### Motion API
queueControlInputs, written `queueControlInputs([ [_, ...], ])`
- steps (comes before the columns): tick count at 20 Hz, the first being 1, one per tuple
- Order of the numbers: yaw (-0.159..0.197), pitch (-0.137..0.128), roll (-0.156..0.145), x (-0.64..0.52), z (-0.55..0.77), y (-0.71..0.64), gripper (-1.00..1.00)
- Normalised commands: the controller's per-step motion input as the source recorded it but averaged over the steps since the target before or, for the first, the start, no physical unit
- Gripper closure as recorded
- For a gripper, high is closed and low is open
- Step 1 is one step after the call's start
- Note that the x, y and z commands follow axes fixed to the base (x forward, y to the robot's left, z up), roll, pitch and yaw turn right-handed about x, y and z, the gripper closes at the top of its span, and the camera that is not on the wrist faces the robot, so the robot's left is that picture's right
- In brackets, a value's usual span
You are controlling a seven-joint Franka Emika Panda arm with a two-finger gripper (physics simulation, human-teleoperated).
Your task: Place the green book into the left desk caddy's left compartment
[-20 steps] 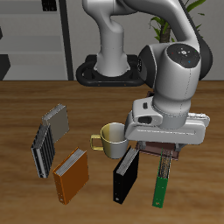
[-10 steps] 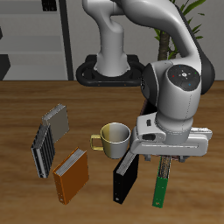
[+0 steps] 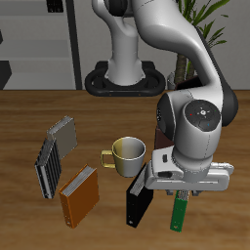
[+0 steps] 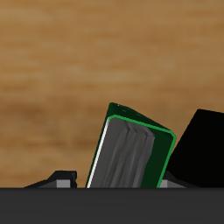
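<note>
Green book point(image 3: 179, 215) stands on edge near the bench's front edge, beside the black book point(image 3: 141, 198). Gripper point(image 3: 182, 194) hangs directly above for grasping; finger spacing cannot be determined.

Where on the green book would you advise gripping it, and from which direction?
Grip the green book from straight above, fingers closing across its thin width on the two covers. It stands on edge beside the black book, with its two covers free. The gripper hangs directly over it.
</note>
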Motion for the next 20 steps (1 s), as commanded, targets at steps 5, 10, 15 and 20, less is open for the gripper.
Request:
queueControlInputs([
  [5, -0.004, 0.020, 0.009, -0.01, -0.15, -0.02, 1.00],
  [10, -0.002, -0.024, 0.010, -0.14, 0.24, 0.03, 1.00],
  [15, -0.015, -0.077, -0.006, -0.28, 0.61, -0.06, 1.00],
  [20, -0.015, -0.099, -0.055, -0.48, 0.82, -0.15, 1.00],
])
